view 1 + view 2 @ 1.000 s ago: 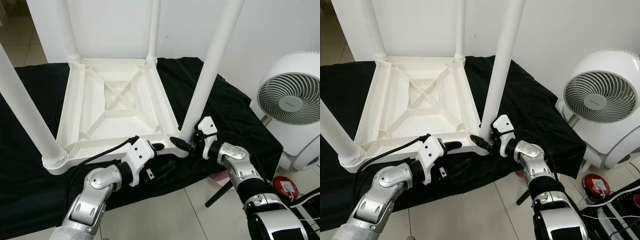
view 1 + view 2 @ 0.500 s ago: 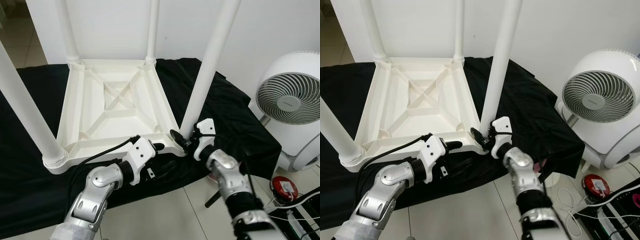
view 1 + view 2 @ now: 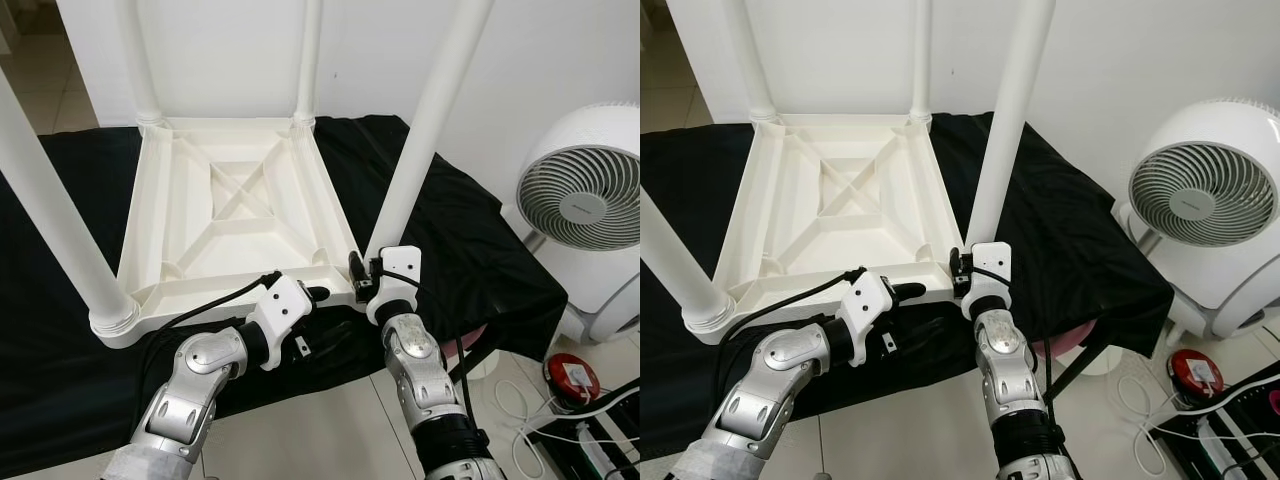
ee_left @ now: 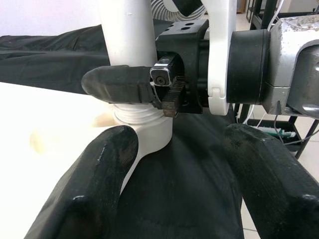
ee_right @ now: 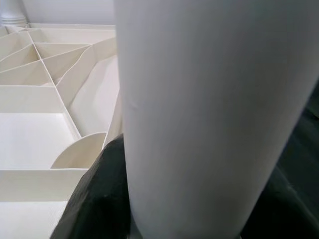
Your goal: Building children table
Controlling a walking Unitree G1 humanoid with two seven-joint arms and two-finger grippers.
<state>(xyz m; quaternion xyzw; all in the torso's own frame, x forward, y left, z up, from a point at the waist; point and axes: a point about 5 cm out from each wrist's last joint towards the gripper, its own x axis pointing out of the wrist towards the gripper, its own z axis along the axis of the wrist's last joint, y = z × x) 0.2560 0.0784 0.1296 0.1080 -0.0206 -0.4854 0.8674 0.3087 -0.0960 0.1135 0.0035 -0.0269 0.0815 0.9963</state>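
My right gripper (image 3: 362, 278) clamps table leg (image 3: 428, 120) base; left gripper (image 3: 312, 296) open, empty. Cross-threading could jam leg.

White fan (image 3: 583, 205), black cloth (image 3: 470, 250), red round object, perhaps a gadget (image 3: 571, 377), tiled floor (image 3: 330, 430)

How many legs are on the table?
4. Two far legs by the wall, one near left, one near right with the right end effector on it.
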